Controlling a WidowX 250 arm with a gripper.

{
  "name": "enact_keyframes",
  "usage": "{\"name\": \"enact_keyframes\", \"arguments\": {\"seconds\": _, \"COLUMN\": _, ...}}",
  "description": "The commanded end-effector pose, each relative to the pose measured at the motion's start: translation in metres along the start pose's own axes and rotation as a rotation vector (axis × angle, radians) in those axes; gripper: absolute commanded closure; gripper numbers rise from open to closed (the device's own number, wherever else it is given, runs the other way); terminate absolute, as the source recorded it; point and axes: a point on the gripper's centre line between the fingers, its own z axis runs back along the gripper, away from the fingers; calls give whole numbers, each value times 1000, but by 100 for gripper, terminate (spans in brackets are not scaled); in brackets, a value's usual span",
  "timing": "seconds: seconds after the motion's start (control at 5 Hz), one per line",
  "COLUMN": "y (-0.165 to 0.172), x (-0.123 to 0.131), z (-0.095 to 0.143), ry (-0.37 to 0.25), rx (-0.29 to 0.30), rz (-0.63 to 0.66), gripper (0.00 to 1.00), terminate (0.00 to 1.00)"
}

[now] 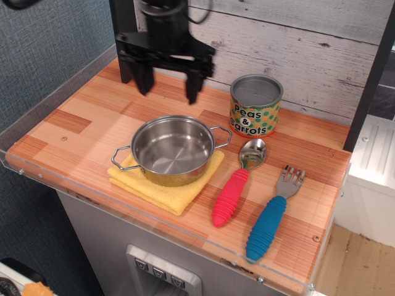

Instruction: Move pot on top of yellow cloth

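Pot (172,150) sits on the cloth (165,182) below and in front of the wide, empty pincer (165,79), so little looks at risk unless a descending arm nudges it off toward the counter (74,123).

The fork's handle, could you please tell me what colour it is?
Bright blue and ribbed, on the fork at the counter's right; it shows clearly in the only view, observation.image.

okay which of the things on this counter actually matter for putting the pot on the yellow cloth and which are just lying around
Part of the job:
pot, sitting on the cloth
yellow cloth
gripper, open, raised behind the pot

Just lying about:
Peas & Carrots can
red-handled spoon
blue-handled fork
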Motion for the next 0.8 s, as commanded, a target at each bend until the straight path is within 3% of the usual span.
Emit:
{"name": "enact_keyframes", "arguments": {"seconds": 0.0, "y": 60, "x": -7, "z": 29, "ry": -48, "rx": 48, "rz": 16, "gripper": 0, "terminate": 0}}
{"name": "enact_keyframes", "arguments": {"seconds": 0.2, "y": 90, "x": -13, "z": 30, "ry": 8, "rx": 114, "rz": 15, "gripper": 0, "terminate": 0}}
{"name": "enact_keyframes", "arguments": {"seconds": 0.6, "y": 131, "x": -27, "z": 37, "ry": 2, "rx": 109, "rz": 170, "gripper": 0, "terminate": 0}}
